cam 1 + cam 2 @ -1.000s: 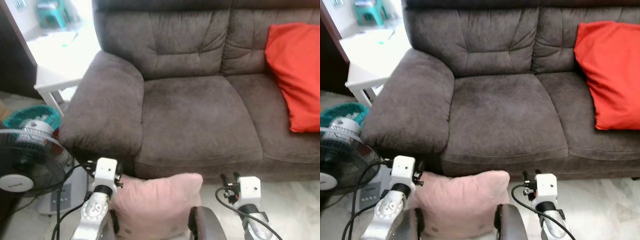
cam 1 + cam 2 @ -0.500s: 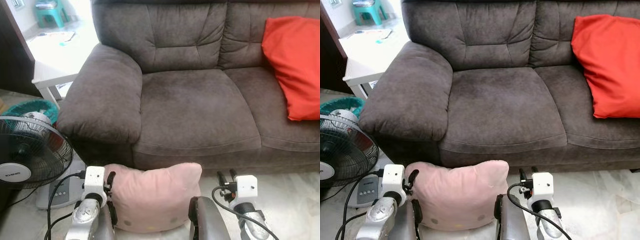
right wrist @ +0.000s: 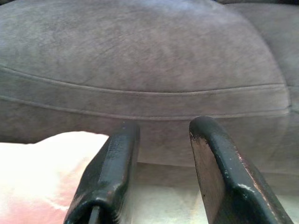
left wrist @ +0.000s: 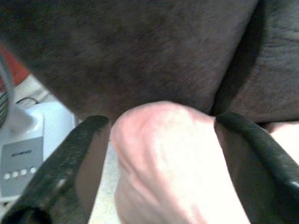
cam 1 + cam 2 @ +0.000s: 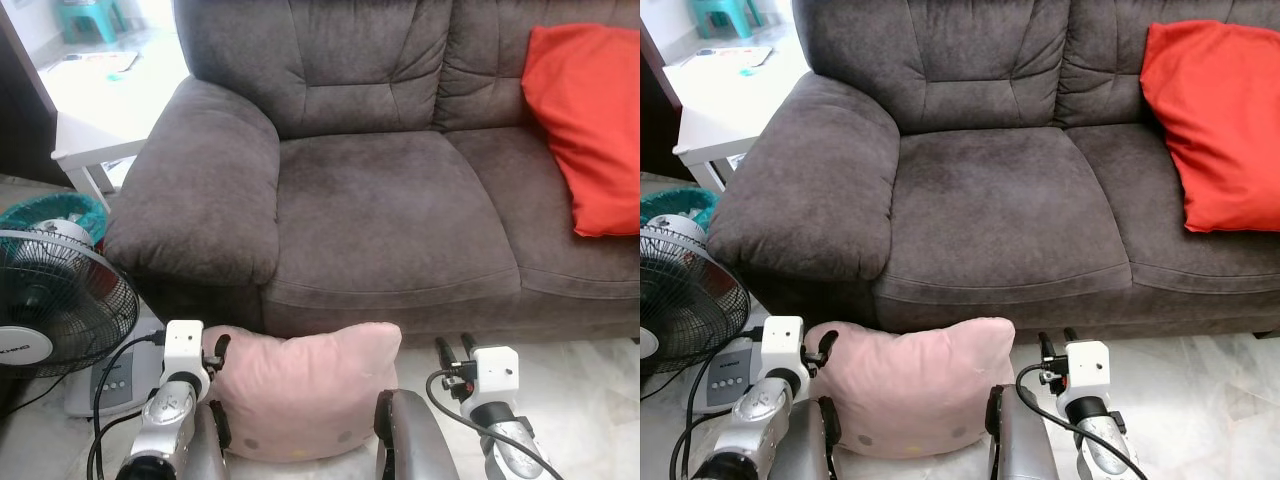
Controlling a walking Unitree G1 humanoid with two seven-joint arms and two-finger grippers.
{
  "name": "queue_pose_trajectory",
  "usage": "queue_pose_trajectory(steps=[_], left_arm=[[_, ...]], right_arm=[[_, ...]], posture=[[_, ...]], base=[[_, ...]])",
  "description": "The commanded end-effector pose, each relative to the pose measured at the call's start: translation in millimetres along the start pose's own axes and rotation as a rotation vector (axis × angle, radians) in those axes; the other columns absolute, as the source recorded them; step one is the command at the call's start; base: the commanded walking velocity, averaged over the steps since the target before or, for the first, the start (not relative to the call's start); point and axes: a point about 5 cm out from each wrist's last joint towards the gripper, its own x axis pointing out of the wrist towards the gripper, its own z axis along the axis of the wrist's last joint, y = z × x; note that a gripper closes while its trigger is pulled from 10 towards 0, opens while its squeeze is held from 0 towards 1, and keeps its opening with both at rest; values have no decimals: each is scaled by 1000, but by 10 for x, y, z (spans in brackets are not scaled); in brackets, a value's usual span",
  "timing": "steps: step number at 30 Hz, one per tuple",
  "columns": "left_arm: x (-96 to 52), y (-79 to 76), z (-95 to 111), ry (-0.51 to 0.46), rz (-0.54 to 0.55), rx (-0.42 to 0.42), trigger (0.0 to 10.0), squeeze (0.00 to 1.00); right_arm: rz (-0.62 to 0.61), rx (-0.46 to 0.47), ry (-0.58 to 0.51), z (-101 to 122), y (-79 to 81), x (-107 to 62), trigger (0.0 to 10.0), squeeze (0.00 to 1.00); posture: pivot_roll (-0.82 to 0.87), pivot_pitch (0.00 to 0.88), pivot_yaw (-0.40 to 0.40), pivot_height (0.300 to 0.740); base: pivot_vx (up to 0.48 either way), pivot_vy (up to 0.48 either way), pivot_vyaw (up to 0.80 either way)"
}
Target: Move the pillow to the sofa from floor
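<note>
The left claw [image 4: 161,135], fingers spread wide, straddles the pillow's [image 5: 300,400] left corner; the right claw [image 3: 161,140], open and empty, sits just beside its right edge.

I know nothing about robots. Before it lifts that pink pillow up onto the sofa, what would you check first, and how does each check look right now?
1. Left gripper around the pillow: ok. Its jaws stand open with a corner of the pink pillow between them.
2. Grip closed on the pillow: not ok. The left jaws are not yet shut on it.
3. Right gripper on the pillow: not ok. Its jaws are open beside the pillow's edge, with nothing between them.
4. Landing spot free: ok. The sofa seat cushion straight ahead is bare; the red cushion sits on the other seat.
5. Fan and its cable by the left arm: cannot tell whether they will snag.
</note>
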Motion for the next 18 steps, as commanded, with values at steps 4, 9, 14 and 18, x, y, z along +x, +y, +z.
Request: queue_pose_trajectory(steps=[4,9,14,18], left_arm=[[30,102,5,15,51,-31,10000,0],[65,145,29,23,102,-89,10000,0],[72,152,1,46,145,-108,10000,0],[74,159,-28,70,179,-144,10000,0]], right_arm=[[1,-23,-8,74,-91,-66,10000,0],[11,-52,1,101,-202,-122,10000,0],[16,-79,1,186,-334,-118,10000,0],[27,-100,10,226,-390,-92,10000,0]], posture=[[-58,56,-89,485],[-86,60,-121,485],[-101,57,-155,485],[-111,61,-178,485]], base=[[0,0,0],[0,0,0],[0,0,0],[0,0,0]])
